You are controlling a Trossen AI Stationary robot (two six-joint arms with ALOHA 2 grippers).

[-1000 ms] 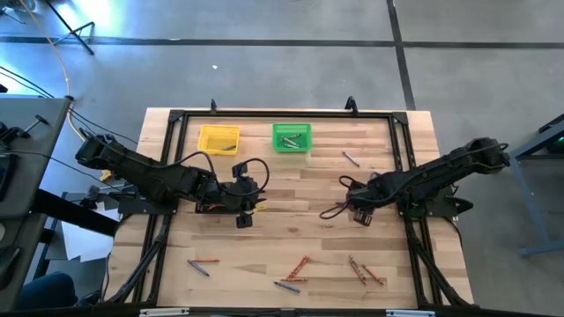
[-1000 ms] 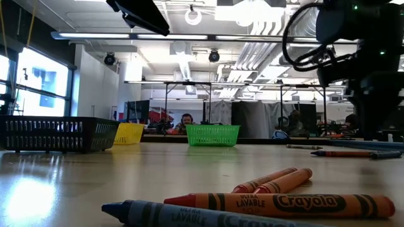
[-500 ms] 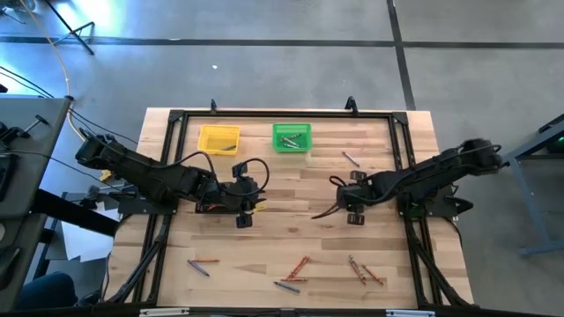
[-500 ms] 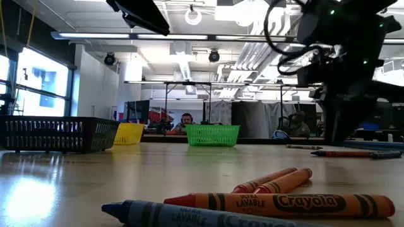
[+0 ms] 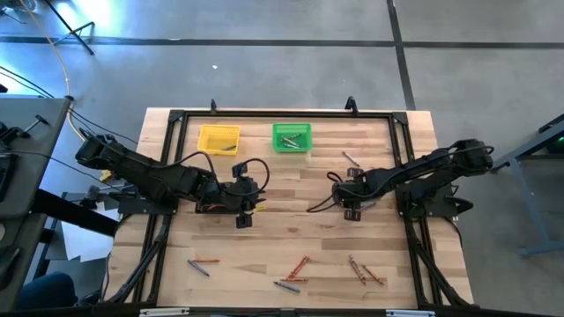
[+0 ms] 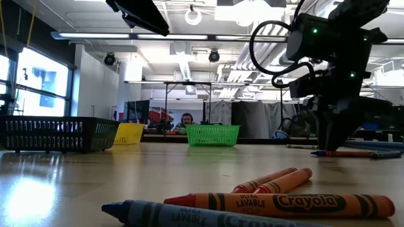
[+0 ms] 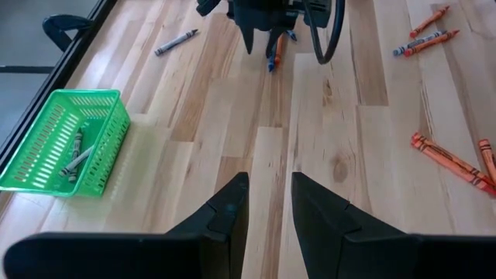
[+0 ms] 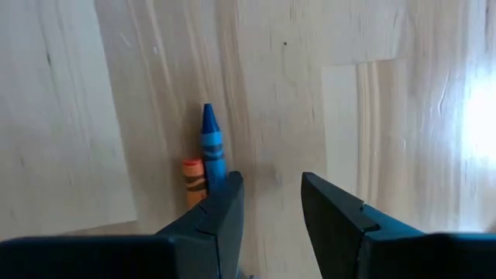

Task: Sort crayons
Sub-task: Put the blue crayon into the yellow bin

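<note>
**High view: right hand low over two crayons, right of centre**

Right hand (image 5: 352, 208) set low over the tabletop (image 5: 300, 238), right of centre. Fingers (image 8: 217, 213) parted with a narrow gap, nothing between them. Blue crayon (image 8: 211, 151) and orange crayon (image 8: 193, 180) lying side by side, touching, just beside one finger and outside the gap.

Left hand (image 5: 243, 217) stationed left of centre, fingers (image 7: 230, 209) slightly apart, holding nothing.

Green bin (image 5: 291, 137) at the far edge, centre, with grey crayons (image 7: 77, 153) inside. Yellow bin (image 5: 218, 138) to its left. One grey crayon (image 5: 351, 158) loose on the far right of the tabletop.

Near edge: loose crayons in three clusters, left pair (image 5: 202, 264), centre group (image 5: 295, 273), right group (image 5: 364, 271). Low view close-up: orange and blue crayons (image 6: 278, 205) lying together.

Black mesh bin (image 6: 57, 133) seen at left in low view.
</note>
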